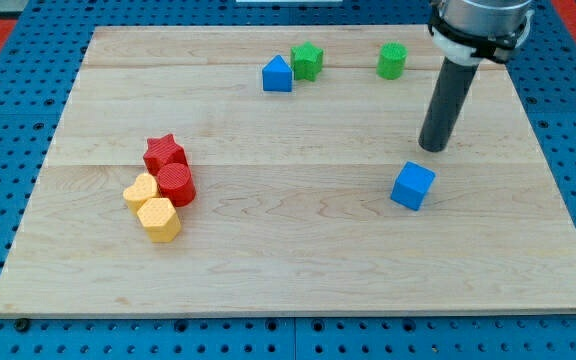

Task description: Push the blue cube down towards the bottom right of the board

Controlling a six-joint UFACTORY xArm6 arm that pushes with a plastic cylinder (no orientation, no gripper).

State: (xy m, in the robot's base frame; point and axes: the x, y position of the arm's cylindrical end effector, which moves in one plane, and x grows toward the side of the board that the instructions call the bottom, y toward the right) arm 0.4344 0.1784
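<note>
The blue cube [412, 186] lies on the wooden board [298, 270], right of the middle. My tip [433, 148] is the lower end of the dark rod that comes down from the view's top right. It stands just above and slightly right of the blue cube, a small gap apart from it. A blue triangular block [277, 75] sits near the view's top centre.
A green star block [307, 61] touches the blue triangular block's right side. A green cylinder [392, 61] sits at the top right. At the left, a red star [164, 153], a red cylinder [176, 184] and two yellow blocks [153, 208] cluster together.
</note>
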